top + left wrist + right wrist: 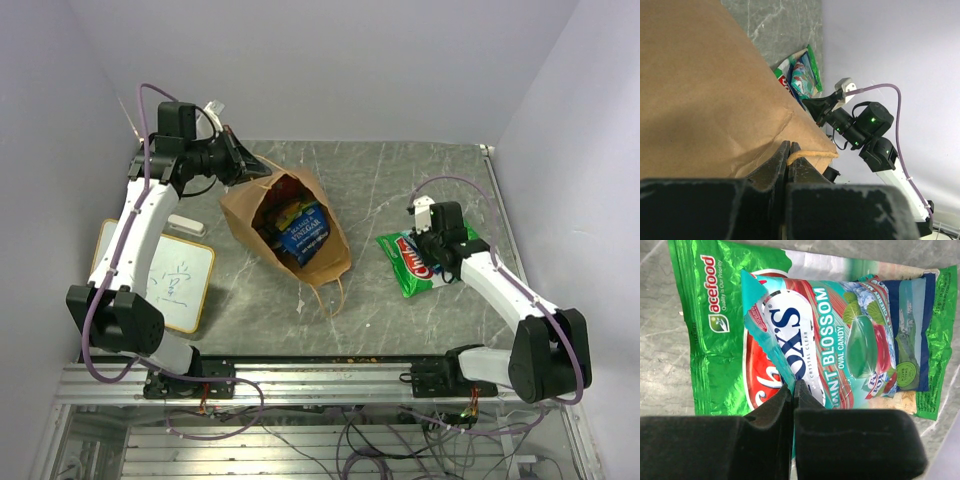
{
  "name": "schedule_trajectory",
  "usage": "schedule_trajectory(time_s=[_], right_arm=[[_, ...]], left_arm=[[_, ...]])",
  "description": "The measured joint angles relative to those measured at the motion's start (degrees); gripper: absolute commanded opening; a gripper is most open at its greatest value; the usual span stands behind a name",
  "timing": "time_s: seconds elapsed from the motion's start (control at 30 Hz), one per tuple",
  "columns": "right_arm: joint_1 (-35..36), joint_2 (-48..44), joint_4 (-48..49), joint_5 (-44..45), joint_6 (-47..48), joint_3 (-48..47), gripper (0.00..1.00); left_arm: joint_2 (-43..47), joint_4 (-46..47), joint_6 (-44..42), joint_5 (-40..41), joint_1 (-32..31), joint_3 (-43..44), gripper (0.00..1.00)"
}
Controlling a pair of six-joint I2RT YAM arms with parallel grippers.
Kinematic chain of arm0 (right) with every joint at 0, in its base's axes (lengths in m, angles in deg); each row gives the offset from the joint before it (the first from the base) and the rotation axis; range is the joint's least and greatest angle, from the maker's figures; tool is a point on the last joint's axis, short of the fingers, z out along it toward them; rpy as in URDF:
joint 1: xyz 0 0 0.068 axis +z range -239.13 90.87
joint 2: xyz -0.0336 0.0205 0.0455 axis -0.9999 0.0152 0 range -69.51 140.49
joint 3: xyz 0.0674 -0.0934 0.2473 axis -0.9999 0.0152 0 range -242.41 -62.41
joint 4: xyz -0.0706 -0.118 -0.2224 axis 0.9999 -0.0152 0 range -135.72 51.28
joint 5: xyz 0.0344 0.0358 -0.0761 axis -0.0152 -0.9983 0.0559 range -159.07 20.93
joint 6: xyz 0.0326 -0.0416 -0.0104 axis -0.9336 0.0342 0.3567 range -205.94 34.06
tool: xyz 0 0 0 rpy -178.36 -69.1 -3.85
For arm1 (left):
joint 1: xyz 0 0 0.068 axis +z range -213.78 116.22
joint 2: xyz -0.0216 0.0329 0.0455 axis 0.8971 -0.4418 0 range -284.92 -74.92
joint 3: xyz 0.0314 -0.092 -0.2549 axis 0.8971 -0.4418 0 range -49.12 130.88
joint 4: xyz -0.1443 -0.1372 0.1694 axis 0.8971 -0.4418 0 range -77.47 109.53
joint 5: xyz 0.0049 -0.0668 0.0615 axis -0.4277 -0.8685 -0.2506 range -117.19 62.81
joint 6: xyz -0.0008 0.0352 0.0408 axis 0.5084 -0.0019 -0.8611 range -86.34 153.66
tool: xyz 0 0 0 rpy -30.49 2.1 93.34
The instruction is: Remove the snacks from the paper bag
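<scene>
Pinching the paper bag (335,255) by its handle just left of the counter's (400,180) middle, the left end effector (789,150) is clamping the string handle (812,155). The bag is lying open, holding a blue packet (303,235). The right end effector (792,390) is gripping a teal mint packet (840,340) that is lying on a green packet (715,355), right of the bag.

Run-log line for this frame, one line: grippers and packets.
left gripper: shut on paper bag handle | right gripper: shut on mint candy packet, over green packet | blue packet: in bag
</scene>
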Motion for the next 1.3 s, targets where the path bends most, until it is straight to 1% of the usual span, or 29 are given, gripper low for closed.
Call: schedule_trajectory(time_s=[0.07,0.1,0.13,0.23,0.33,0.4,0.47,0.53,0.6,0.77,0.87,0.93,1.07,1.17,1.3], right_arm=[[0.0,0.17,0.02,-0.7,-0.63,-0.02,0.0],[0.0,0.31,0.07,-0.96,-0.85,-0.07,0.03],[-0.02,0.44,-0.04,-1.2,-0.96,-0.15,0.08],[-0.04,0.92,-1.11,-2.4,-1.2,-0.81,0.16],[-0.04,-0.37,-2.38,-4.37,-0.81,-1.25,0.32],[-0.02,-3.96,-2.64,-6.73,-0.11,-1.01,0.39],[-0.04,-8.41,-1.14,-9.2,0.68,-0.26,0.44],[-0.02,-13.22,1.88,-12.31,1.42,0.46,0.46],[-0.04,-15.5,5.4,-15.5,2.14,0.44,0.46],[0.02,-13.35,10.29,-26.21,4.26,-1.79,0.46],[1.07,-12.7,14.16,-34.4,6.43,-2.08,0.48],[3.19,-12.76,17.22,-38.93,8.48,-2.08,0.52],[13.33,-12.0,22.08,-43.54,16.06,-2.51,0.54],[21.57,-7.52,21.09,-45.81,24.33,-6.88,0.54],[28.37,0.0,19.61,-44.7,34.18,-12.9,0.55]], left_arm=[[0.0,-0.26,-0.35,0.0,-0.35,0.02,0.07],[0.0,-0.35,-0.5,0.0,-0.57,0.02,0.07],[0.0,-0.35,-0.57,0.0,-0.7,0.02,0.07],[0.0,-0.31,-0.61,-0.02,-0.96,0.02,0.07],[-0.04,-0.28,-0.61,-0.04,-1.14,0.02,0.07],[-0.04,-0.28,-0.59,-0.09,-1.14,0.02,0.07],[-0.04,-0.31,-0.66,-0.09,-1.16,0.02,0.07],[-0.04,-0.39,-0.87,-0.09,-1.29,0.09,0.07],[-0.04,-0.37,-1.01,-0.09,-1.4,0.11,0.07],[-0.24,0.0,-0.57,-0.31,-1.55,0.2,0.07],[-0.31,0.2,-0.28,-0.33,-1.53,0.17,0.07],[-0.31,0.24,-0.22,-0.35,-1.49,0.17,0.07],[-0.2,0.57,0.15,-0.42,-0.9,-0.04,0.07],[0.35,1.31,0.61,-0.44,-0.42,-0.74,0.07],[1.42,2.03,1.49,-0.57,-0.07,-2.27,0.07]])
